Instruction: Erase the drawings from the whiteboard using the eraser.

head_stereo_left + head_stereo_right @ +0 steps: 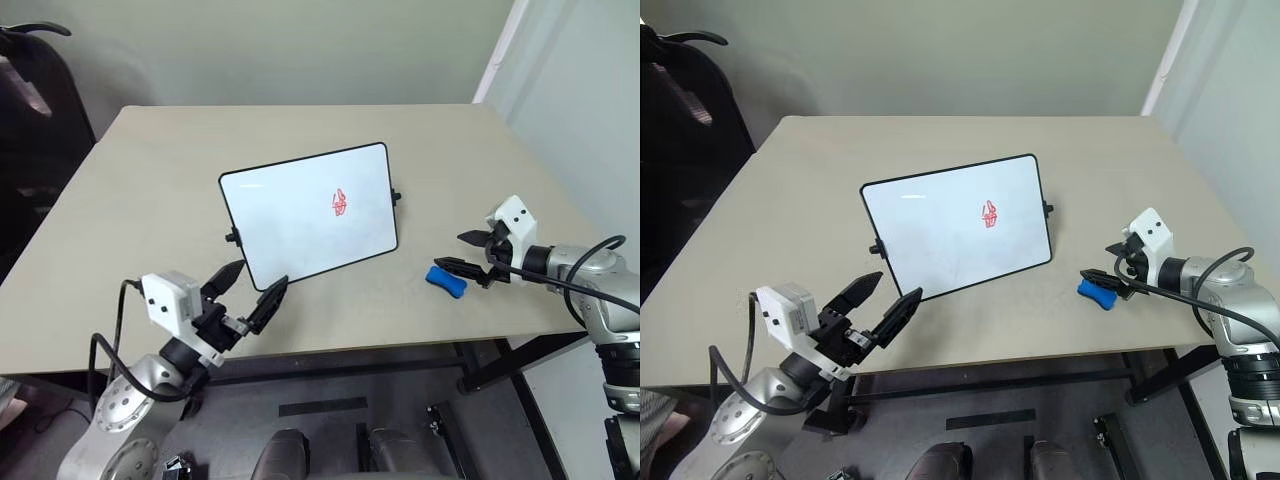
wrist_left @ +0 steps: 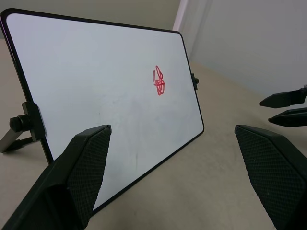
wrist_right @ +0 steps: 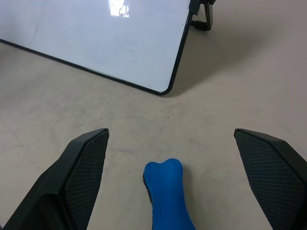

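Right wrist view looks down at a slant on the eraser [image 3: 168, 194], a small bright blue oblong lying flat on the bench [image 1: 150, 200] near its right edge, between the two fingers [image 3: 84, 177] of the right gripper [image 1: 462, 252], which stand wide apart with nothing held. The whiteboard [image 1: 300, 215] stands propped and tilted back on its side knobs toward the middle of the bench, its lower right corner near the eraser but apart from it, and the drawings [image 1: 340, 203], a small red scribble, sit right of centre on its face. The left gripper [image 1: 250, 290] hovers inside the near edge of the bench by the board's lower left corner, fingers apart and empty. The eraser looks light and probably a little soft, so a pinch across its narrow width near the middle should hold it steady for wiping. The board looks light on its stand and would likely slide or tip back under a hard wipe, so bracing its left frame may help. Bare bench lies all round the eraser, with the right edge close, leaving the open room toward the board.
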